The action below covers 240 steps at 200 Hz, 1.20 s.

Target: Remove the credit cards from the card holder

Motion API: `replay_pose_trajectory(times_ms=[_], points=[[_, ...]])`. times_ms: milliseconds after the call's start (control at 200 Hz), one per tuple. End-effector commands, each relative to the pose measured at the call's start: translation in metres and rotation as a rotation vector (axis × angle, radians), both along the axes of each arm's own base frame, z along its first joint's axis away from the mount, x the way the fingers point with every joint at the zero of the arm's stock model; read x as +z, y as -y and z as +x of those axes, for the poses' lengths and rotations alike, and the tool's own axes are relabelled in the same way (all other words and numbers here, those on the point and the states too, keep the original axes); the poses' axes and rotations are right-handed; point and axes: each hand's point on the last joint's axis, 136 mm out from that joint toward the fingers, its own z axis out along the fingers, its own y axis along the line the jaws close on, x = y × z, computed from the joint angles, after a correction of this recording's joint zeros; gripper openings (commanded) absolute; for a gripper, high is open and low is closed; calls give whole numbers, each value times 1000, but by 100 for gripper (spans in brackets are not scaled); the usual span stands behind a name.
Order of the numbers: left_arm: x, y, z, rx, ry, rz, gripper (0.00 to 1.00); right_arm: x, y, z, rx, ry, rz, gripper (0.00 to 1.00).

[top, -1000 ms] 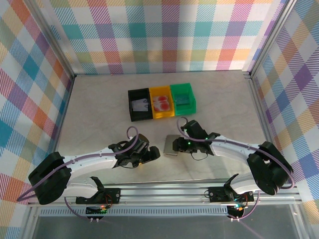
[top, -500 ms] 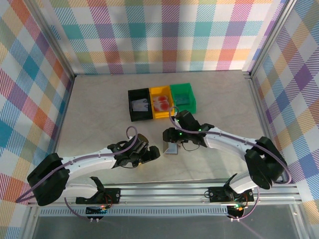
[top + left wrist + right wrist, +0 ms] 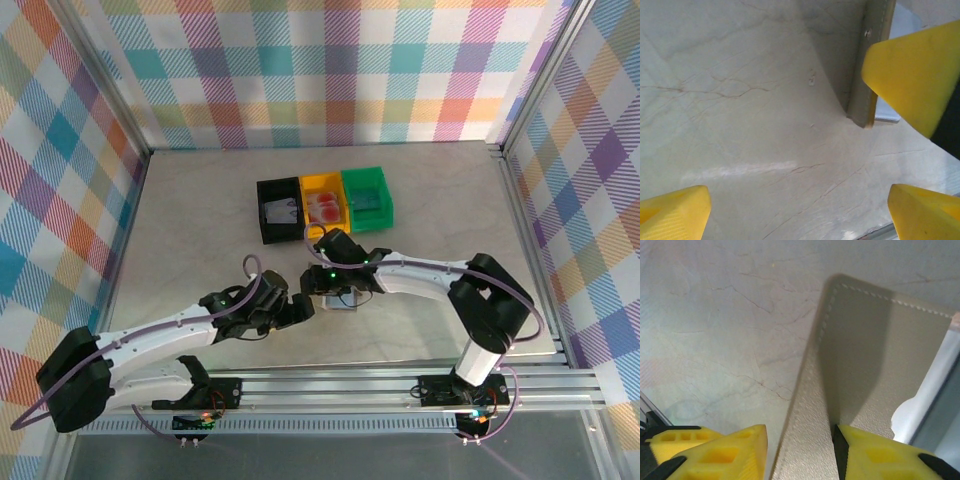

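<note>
Down at the bottom of the overhead view, the left arm reaches in low toward centre frame, and the left claw (image 3: 298, 311) sits just left of the holder (image 3: 341, 300). From its own wrist camera the left claw (image 3: 797, 215) is spread wide, one yellow fingertip (image 3: 671, 214) in each bottom corner and nothing but bare bench (image 3: 750, 125) between them. Upper right of that view, the holder (image 3: 855, 60) rises off the bench nearly edge-on, with a yellow pad of the other claw in front of it.

A touch further up the overhead frame, the right claw (image 3: 316, 288) comes in from the right and meets the holder dead centre. Its wrist view tells it: the right claw (image 3: 800, 447) is partly open around the edge of a grey-brown flap of the holder (image 3: 860, 355), one finger either side at the bottom edge. A pale strip shows at the right edge, card or lining, can't say which.

Beyond them, three bins in a row, touching: black bin (image 3: 262, 215) with a greyish card, yellow bin (image 3: 325, 183) with red cards (image 3: 323, 208), green bin (image 3: 387, 205) with a teal one.
</note>
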Motion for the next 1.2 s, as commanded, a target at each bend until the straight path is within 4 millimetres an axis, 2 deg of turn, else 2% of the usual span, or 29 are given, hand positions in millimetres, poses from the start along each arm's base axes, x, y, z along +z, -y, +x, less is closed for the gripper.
replay_pose_trajectory(times_ms=[0, 120, 255, 560, 745, 915, 1070, 1195], points=[[-11, -18, -13, -9, -17, 72, 91, -10, -7, 3, -52, -57, -2, 42], [-13, -27, -15, -2, -12, 94, 92, -15, -16, 2, -51, -82, 12, 44], [-14, -36, -16, 16, -9, 129, 92, -10, -20, 3, -42, -81, 2, 45], [-14, -35, -11, 22, -18, 173, 92, 24, 5, 1, -40, -13, -79, 48], [5, -27, 2, 7, 17, 193, 92, 37, 20, -2, -36, 5, -98, 52], [32, -21, 17, -11, 80, 223, 94, 46, 38, -1, -55, 24, -97, 55], [51, -5, 29, -46, 113, 215, 96, 50, 36, -3, -37, 13, -52, 56], [57, 10, 33, -85, 114, 185, 97, 55, 38, 2, -60, 8, -14, 56]])
